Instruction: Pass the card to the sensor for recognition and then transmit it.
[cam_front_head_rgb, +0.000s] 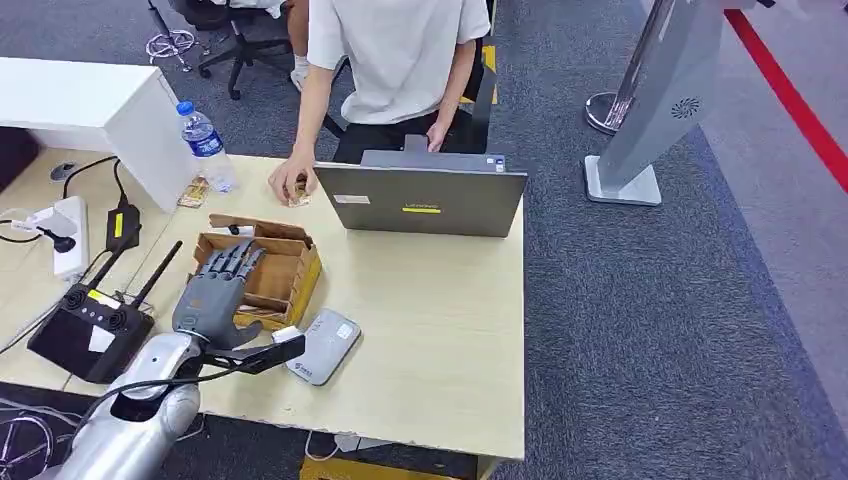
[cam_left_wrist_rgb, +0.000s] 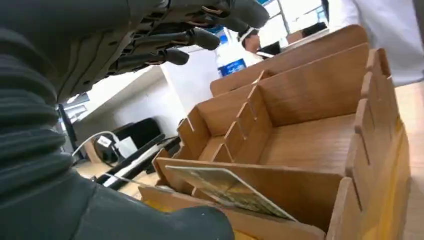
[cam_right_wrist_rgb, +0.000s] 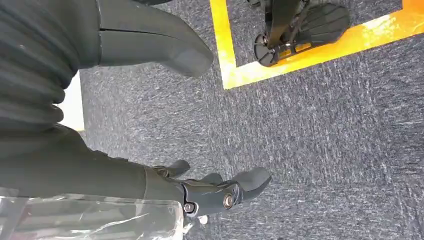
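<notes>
Pickup is the step in hand: your left hand (cam_front_head_rgb: 215, 290) hovers fingers-spread and empty over the wooden box (cam_front_head_rgb: 290, 262) at centre-left, the card (cam_left_wrist_rgb: 227, 190) lying inside, so next close on it, then reach the sensor (cam_front_head_rgb: 324, 346).

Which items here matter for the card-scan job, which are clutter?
Job: card in wooden box; grey sensor beside it; left hand over the box.

Clutter: laptop, water bottle, black controller, power strip, person's hand.
</notes>
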